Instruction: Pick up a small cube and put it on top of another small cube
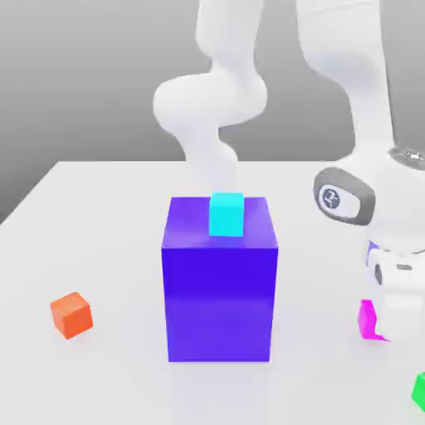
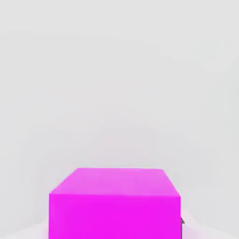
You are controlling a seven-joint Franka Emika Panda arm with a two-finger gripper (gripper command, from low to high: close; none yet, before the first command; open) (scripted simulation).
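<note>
You are watching the gripper (image 1: pixel 390 328) sitting low over the magenta cube (image 1: pixel 366 319) on the surface (image 1: pixel 100 249); whether it is gripping, you cannot tell.

magenta cube (image 1: pixel 367 319) on table, upright; cyan cube (image 1: pixel 227 213) atop blue block

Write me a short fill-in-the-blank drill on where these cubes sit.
1. The cyan cube sits on top of the ____ block.
2. The orange cube lies toward the exterior view's ____.
3. The cube right by the arm's hand is ____.
4. The green cube rests on the ____.

Missing words: blue; left; magenta; table
</note>
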